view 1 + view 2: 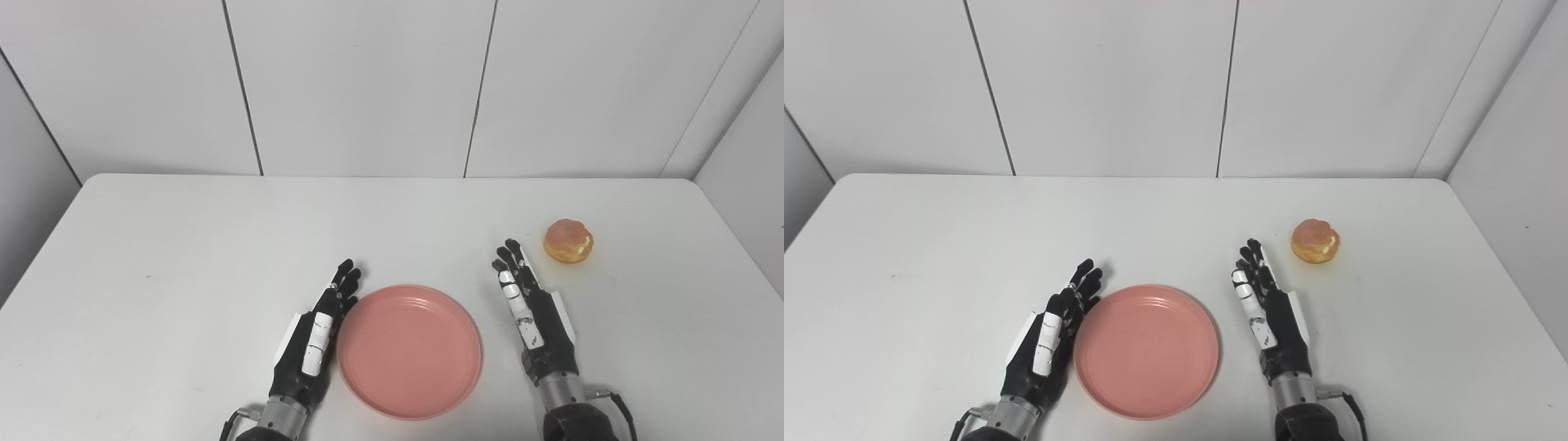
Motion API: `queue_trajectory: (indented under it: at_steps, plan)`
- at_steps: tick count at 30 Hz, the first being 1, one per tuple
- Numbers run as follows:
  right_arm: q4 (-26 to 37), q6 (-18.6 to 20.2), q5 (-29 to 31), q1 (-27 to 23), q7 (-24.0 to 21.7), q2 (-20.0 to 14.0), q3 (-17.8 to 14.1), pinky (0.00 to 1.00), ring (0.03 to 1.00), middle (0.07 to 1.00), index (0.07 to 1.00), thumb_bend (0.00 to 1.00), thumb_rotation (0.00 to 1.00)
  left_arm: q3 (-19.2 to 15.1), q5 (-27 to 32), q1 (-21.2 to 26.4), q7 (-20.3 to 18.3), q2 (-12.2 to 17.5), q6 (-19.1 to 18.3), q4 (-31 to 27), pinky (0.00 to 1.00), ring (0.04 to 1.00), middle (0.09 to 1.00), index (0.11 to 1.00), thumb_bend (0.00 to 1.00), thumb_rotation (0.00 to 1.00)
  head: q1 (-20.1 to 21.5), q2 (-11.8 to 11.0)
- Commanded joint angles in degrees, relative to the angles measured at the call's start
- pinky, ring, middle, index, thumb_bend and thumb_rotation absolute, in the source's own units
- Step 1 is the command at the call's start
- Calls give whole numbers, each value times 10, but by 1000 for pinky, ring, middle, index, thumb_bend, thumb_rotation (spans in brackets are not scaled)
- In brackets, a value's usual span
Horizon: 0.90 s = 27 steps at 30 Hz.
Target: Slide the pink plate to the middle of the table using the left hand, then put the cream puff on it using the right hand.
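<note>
The cream puff [569,241] lies just ahead and right of the right robot hand [531,312] (fingers extended, empty); the left robot hand [317,334], likewise empty, flanks the pink plate [408,351].

Both forearms [269,425] are cut off at the bottom edge.

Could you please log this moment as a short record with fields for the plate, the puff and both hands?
pink plate: empty, near front edge of white table, between the hands
cream puff: on the table, right of the plate, apart from it
left hand: open, against the plate's left rim
right hand: open, fingertips left of the puff, not touching it
</note>
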<state>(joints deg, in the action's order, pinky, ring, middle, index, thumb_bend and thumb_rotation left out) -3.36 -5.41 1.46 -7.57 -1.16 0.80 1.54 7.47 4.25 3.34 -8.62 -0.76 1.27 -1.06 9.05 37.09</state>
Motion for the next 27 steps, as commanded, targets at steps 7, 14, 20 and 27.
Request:
queue_trajectory:
  at_steps: [7,14,20,27]
  plan:
    - [-21,-83,-115,-49,50,-40,0,915,942,940,974,636,836,-17,-31,17,32,-5,54,51,1000,999,988,976,723,1000,-1,-1]
    - [-67,-157,-276,-91,146,-82,8,946,954,957,978,639,734,-23,-45,19,52,-11,76,63,1000,1000,996,1000,681,1000,2,9]
    - [-86,-157,-339,-112,201,-98,11,911,941,956,971,641,586,-23,-48,18,54,-9,76,58,1000,1000,1000,1000,673,1000,1,19]
    - [-113,-132,-396,-138,256,-116,4,867,912,943,961,668,476,-21,-43,16,47,-5,65,48,1000,1000,1000,1000,690,1000,5,28]
